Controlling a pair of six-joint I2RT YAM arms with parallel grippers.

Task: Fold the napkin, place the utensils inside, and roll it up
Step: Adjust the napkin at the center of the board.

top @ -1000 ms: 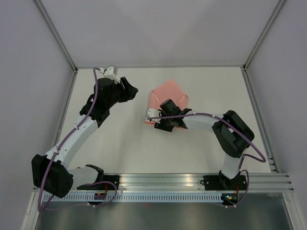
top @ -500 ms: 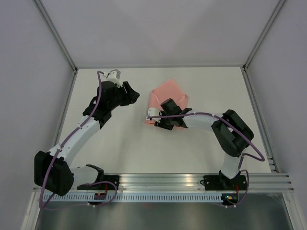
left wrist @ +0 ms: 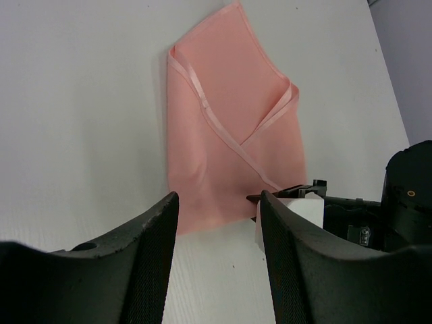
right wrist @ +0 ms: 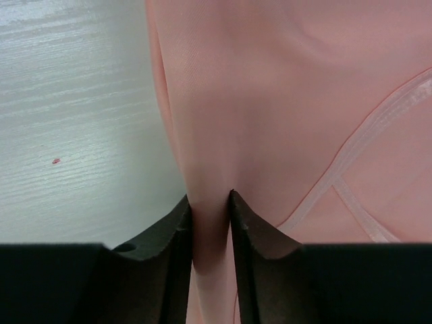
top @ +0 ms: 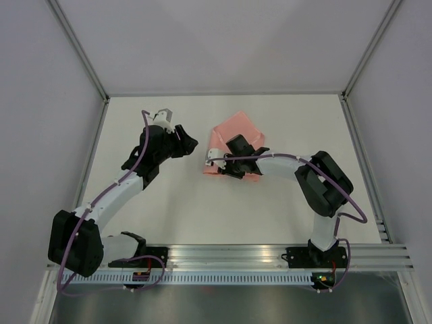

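The napkin [top: 233,128] lies folded into a salmon-pink packet mid-table, its hemmed flaps crossing on top [left wrist: 223,128]. My right gripper [top: 221,165] sits low at the packet's near left edge. In the right wrist view its jaws [right wrist: 209,199] are closing on a raised ridge of the napkin [right wrist: 270,101]. My left gripper [top: 189,143] hovers left of the cloth, open, with bare table between its fingers [left wrist: 219,202]. It points at the napkin's near edge and touches nothing. The utensils are out of view.
The white tabletop [top: 169,196] is enclosed by pale walls with metal corner posts [top: 91,74]. An aluminium rail [top: 270,255] carrying both arm bases runs along the near edge. The right arm's forearm [top: 283,165] stretches across the table right of the napkin.
The right jaws are closing onto a ridge of the napkin. The left gripper has moved lower, still open.
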